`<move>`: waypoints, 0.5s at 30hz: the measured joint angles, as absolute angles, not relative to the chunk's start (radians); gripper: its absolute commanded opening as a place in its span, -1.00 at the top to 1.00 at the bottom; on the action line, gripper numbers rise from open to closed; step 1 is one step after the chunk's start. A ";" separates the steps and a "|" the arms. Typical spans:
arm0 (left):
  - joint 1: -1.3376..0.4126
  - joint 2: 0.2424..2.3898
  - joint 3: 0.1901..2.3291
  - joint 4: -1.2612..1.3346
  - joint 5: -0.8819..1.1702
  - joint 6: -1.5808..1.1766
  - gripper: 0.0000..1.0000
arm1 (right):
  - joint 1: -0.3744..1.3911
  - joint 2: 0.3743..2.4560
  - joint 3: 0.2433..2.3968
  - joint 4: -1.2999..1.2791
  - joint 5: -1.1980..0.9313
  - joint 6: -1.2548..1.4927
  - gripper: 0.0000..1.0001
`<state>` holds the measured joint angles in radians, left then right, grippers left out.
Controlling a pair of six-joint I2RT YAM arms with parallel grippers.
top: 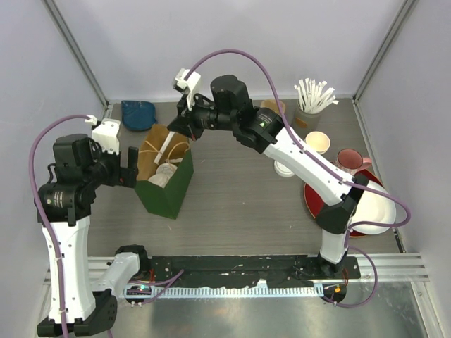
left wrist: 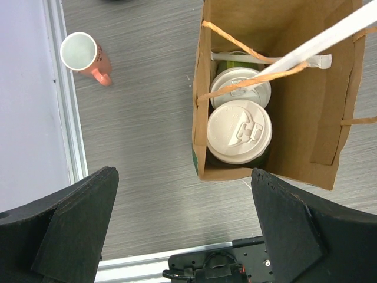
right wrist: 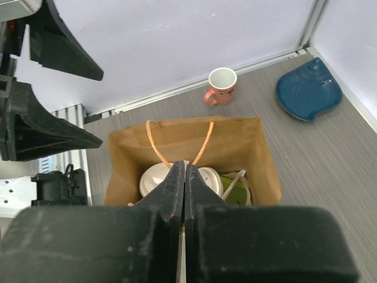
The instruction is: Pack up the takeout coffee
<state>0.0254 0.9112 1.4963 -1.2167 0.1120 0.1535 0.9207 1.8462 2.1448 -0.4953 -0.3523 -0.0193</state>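
Right fingers (right wrist: 171,200) pressed flat, round embossed white lids (left wrist: 238,131), brown paper bag (left wrist: 306,112)

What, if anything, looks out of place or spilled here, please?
Nothing spilled: both lidded cups stand upright in the paper bag. Only a white straw slants out past its rim, crossing a handle.

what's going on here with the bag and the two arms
Both lidded coffee cups already sit inside the paper bag. The right end effector is shut above the bag's opening, apparently pinching a wrapped straw that slants down into it. The left end effector hangs open beside the bag, holding nothing. A pink mug stands on the table, apart from the bag.
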 measured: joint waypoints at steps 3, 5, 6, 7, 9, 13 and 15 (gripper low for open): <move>0.025 0.911 1.491 -1.216 0.112 0.154 -0.99 | 0.917 1.846 2.151 -0.504 -0.317 -0.033 0.98; 0.025 0.911 1.489 -1.216 0.113 0.154 -1.00 | 0.917 1.846 2.151 -0.506 -0.273 -0.033 0.99; 0.025 0.913 1.489 -1.216 0.113 0.154 -1.00 | 0.917 1.846 2.151 -0.505 -0.245 -0.032 0.98; 0.025 0.914 1.488 -1.216 0.113 0.154 -0.99 | 0.917 1.846 2.151 -0.501 -0.229 -0.031 0.98; 0.025 0.915 1.486 -1.216 0.113 0.155 -1.00 | 0.917 1.846 2.150 -0.479 -0.210 -0.025 0.98; 0.025 0.915 1.482 -1.217 0.113 0.156 -1.00 | 0.916 1.843 2.143 -0.373 -0.195 -0.001 0.98; 0.025 0.915 1.482 -1.217 0.113 0.157 -1.00 | 0.916 1.839 2.143 -0.332 -0.192 0.008 0.98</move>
